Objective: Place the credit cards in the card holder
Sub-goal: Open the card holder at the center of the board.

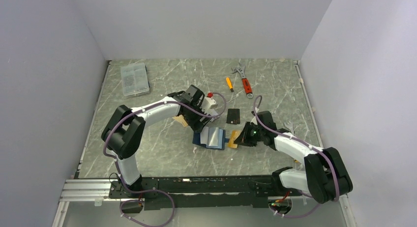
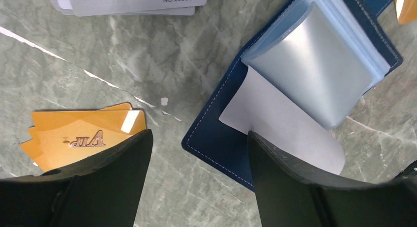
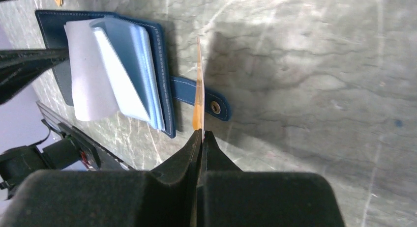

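Marble table (image 3: 319,89): right end effector (image 3: 200,134) pinches orange card (image 3: 198,89) edge-up beside open card holder (image 3: 74,15).

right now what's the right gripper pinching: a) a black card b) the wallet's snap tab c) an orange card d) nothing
c: the right gripper is shut on an orange card, seen edge-on in its wrist view, beside the open card holder.

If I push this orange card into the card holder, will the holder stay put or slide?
Probably slides: the card holder looks light, lying open on the smooth table, and the open left gripper does not clearly pin it. Its fanned clear sleeves look floppy, so the orange card may bend them aside.
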Available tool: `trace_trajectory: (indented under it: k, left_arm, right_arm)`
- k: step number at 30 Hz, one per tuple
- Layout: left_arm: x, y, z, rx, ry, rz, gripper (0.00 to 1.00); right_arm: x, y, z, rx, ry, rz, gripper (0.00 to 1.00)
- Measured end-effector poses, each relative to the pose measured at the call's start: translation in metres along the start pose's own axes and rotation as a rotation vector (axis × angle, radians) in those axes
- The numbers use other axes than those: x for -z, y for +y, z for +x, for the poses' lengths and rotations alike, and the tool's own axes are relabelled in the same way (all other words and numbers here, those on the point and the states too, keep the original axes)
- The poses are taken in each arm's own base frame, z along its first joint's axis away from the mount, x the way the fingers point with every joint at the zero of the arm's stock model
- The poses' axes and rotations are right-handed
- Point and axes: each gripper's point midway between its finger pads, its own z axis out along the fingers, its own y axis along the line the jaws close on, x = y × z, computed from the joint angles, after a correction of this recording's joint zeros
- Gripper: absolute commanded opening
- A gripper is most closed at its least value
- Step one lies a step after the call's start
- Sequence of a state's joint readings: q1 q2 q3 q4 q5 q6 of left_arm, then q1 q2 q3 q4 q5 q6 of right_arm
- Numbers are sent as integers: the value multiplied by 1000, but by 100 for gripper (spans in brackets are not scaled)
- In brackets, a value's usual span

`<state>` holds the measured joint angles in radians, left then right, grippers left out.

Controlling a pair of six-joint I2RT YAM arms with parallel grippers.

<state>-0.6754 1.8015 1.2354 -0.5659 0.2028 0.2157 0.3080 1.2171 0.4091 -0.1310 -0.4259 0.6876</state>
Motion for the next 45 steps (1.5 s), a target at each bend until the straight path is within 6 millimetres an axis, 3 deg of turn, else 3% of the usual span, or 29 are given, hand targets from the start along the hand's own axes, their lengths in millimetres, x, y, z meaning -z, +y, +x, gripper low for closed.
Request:
trace_trajectory:
  k: [8, 12, 20, 29, 45]
  left_arm:
    - [3, 8, -2, 44, -20, 18, 52]
    - [3, 6, -2, 44, -23, 34, 47]
    - [3, 4, -3, 36, -27, 50, 46]
    - [3, 5, -2, 33, -28, 50, 45]
    - [3, 3, -3, 30, -30, 57, 45]
  right_arm:
    - [5, 17, -5, 102, -37, -6, 0]
    - [9, 30, -15, 131, -65, -34, 0]
    - [-5, 53, -29, 164, -49, -92, 0]
    - [-28, 65, -24, 192, 23, -120, 0]
    - [-34, 74, -4, 278, 103, -166, 0]
